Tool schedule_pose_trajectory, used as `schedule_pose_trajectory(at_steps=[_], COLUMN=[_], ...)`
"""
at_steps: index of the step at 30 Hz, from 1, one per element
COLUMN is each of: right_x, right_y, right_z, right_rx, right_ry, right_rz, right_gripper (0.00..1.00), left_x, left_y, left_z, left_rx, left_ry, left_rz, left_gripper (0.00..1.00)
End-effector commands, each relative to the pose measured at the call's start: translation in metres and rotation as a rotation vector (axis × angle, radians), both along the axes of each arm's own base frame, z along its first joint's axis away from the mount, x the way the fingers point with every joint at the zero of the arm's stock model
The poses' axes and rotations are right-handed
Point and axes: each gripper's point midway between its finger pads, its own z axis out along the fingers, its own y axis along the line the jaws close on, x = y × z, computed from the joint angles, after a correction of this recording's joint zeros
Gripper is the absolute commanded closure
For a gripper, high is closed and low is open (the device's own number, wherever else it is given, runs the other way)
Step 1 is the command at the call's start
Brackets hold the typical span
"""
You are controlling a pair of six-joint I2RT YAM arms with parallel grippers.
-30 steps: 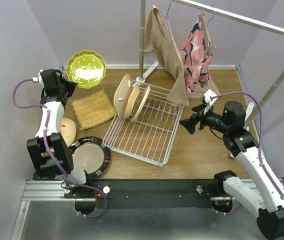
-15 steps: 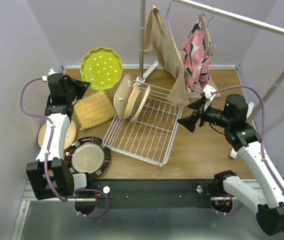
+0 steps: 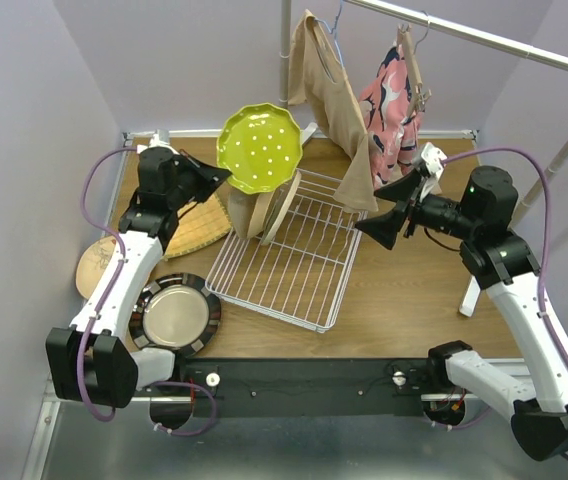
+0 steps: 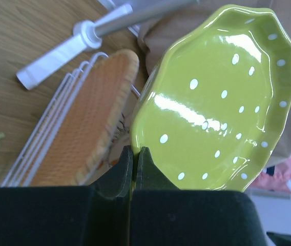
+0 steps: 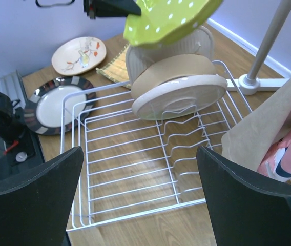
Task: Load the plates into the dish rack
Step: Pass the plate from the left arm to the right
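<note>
The lime green plate with white dots (image 3: 260,148) (image 4: 217,102) (image 5: 171,18) hangs tilted in the air over the back left end of the white wire dish rack (image 3: 294,262) (image 5: 135,169). My left gripper (image 3: 221,177) (image 4: 133,151) is shut on its rim. Three plates stand upright in the rack beneath it, a tan one between two cream ones. A dark-rimmed silvery plate (image 3: 175,313) (image 5: 53,105) and a floral plate (image 3: 92,265) (image 5: 79,55) lie flat on the table left of the rack. My right gripper (image 3: 388,213) (image 5: 140,195) hovers open, right of the rack, holding nothing.
A yellow woven mat (image 3: 200,225) (image 5: 113,66) lies left of the rack, under my left arm. The clothes-rail stand's pole (image 3: 285,70) (image 5: 268,36) and foot (image 4: 84,33) stand just behind the rack, with a tan garment (image 3: 336,105) and a pink one (image 3: 392,110) hanging over its back right.
My left arm has carried the green plate rightward from the back left corner to above the rack's back end. My right gripper has lifted slightly toward the back, still open.
</note>
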Motion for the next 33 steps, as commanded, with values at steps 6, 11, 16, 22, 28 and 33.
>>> schedule_pose_trajectory(at_steps=[6, 11, 16, 22, 28, 33], right_x=[0.025, 0.045, 0.056, 0.056, 0.058, 0.063], right_y=[0.004, 0.001, -0.001, 0.004, 0.005, 0.007], right_z=[0.025, 0.03, 0.03, 0.02, 0.012, 0.003], right_rx=[0.151, 0.26, 0.313, 0.336, 0.348, 0.358], right_ry=[0.234, 0.378, 0.457, 0.539, 0.587, 0.639], right_rz=[-0.126, -0.261, -0.322, -0.323, -0.333, -0.354], right_gripper=[0.0, 0.0, 0.0, 0.01, 0.02, 0.09], left_x=[-0.021, -0.032, -0.046, -0.061, -0.073, -0.08], left_y=[-0.046, -0.062, -0.08, -0.099, -0.117, -0.135], left_z=[0.088, 0.083, 0.082, 0.085, 0.082, 0.079], left_rx=[-0.051, -0.007, 0.019, 0.033, 0.048, 0.063], left_ry=[-0.244, -0.247, -0.27, -0.296, -0.292, -0.289], left_rz=[-0.105, -0.158, -0.232, -0.315, -0.375, -0.424], left_gripper=[1.0, 1.0, 1.0, 1.0, 1.0, 1.0])
